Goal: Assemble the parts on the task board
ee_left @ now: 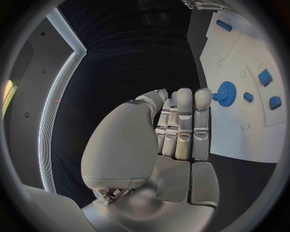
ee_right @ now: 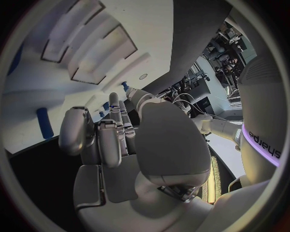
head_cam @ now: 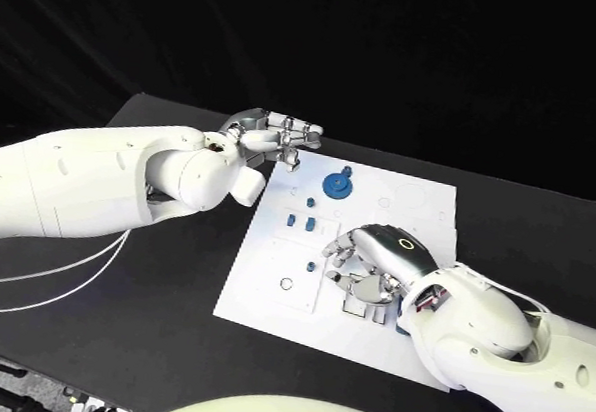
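Head view: task board (head_cam: 429, 206) lay mid-table, blue gear (head_cam: 337, 184) near its far edge, small blue parts (head_cam: 299, 222) near the middle. Left hand (head_cam: 270, 134) hovered off the board's far-left corner, nothing visibly held. Right hand (head_cam: 372, 260) moved above the board's middle, fingers bent down; couldn't tell if it gripped anything.

Left wrist view: left hand (ee_left: 181, 128) had fingers (ee_left: 184, 121) straight and together, empty, gear (ee_left: 225, 92) just beyond the tips.

Right wrist view: right hand (ee_right: 115, 133) fingers curled beside a blue part (ee_right: 43, 123) on the board; contact unclear
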